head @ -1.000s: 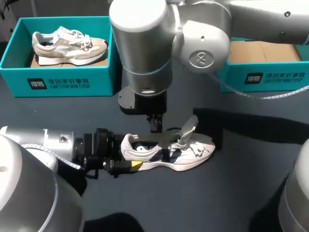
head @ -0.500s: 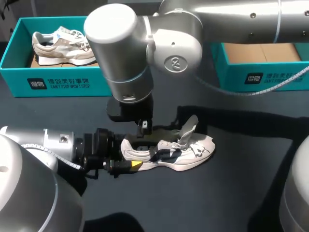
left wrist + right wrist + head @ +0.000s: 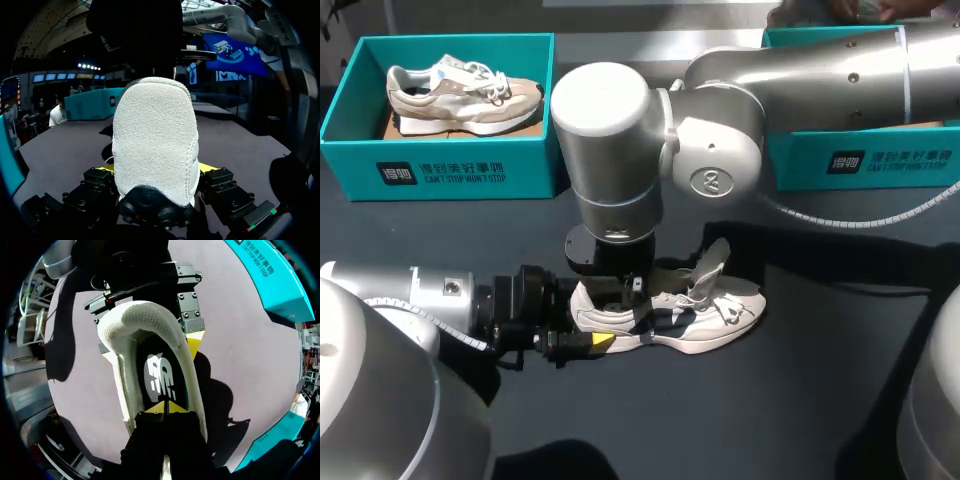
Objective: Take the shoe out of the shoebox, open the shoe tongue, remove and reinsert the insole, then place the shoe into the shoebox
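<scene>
A white shoe (image 3: 710, 315) lies on its sole on the dark table, its tongue (image 3: 712, 262) pulled up. My left gripper (image 3: 592, 340) holds the heel (image 3: 155, 140) from both sides, its yellow fingertips (image 3: 206, 167) pressed against it. My right arm comes in over the shoe, and its wrist hides most of the shoe's opening in the head view. The right wrist view shows my right gripper (image 3: 162, 407) shut inside the shoe, its tips together on the dark insole (image 3: 160, 372). Whether it pinches the insole is hidden.
A teal shoebox (image 3: 440, 165) at the back left holds a beige shoe (image 3: 460, 95). A second teal shoebox (image 3: 860, 160) stands at the back right, partly behind my right arm. Bare table lies in front of and to the right of the white shoe.
My right arm has lowered its wrist toward the shoe's heel opening and its gripper has shut inside the shoe. The left gripper and the shoe have stayed put.
</scene>
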Available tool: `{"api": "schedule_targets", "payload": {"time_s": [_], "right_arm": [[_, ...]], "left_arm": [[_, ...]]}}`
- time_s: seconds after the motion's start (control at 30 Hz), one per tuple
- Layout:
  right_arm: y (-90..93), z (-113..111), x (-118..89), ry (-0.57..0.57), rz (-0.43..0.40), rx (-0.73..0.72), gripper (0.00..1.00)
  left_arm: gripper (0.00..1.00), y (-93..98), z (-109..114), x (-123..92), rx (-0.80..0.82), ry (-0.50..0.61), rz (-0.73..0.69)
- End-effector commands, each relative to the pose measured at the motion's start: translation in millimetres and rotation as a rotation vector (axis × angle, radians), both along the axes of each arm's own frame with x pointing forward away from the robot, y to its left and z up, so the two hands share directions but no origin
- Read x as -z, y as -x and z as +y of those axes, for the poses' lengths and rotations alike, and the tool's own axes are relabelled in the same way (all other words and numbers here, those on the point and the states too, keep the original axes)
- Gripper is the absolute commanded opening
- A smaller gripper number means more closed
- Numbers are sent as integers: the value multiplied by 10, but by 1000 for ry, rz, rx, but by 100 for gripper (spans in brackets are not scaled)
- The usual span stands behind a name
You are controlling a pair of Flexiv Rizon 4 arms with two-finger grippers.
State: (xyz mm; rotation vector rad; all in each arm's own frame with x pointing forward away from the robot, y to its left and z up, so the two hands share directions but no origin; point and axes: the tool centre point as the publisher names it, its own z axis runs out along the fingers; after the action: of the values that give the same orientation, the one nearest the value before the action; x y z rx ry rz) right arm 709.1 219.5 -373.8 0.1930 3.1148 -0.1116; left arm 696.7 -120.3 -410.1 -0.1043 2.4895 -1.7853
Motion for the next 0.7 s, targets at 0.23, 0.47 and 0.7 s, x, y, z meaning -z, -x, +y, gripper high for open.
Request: {"api": "schedule_targets", "payload": {"time_s": [0.23,0.47,0.7], "right_arm": [[-55,-157,-49,12,-20,-10,0],[-140,-108,53,12,-84,-41,0],[-186,-73,71,21,-111,-63,26]], "left_arm": [[0,12,-7,13,-3,0,0],[0,12,-7,13,-3,0,0],[0,12,-7,13,-3,0,0]]}}
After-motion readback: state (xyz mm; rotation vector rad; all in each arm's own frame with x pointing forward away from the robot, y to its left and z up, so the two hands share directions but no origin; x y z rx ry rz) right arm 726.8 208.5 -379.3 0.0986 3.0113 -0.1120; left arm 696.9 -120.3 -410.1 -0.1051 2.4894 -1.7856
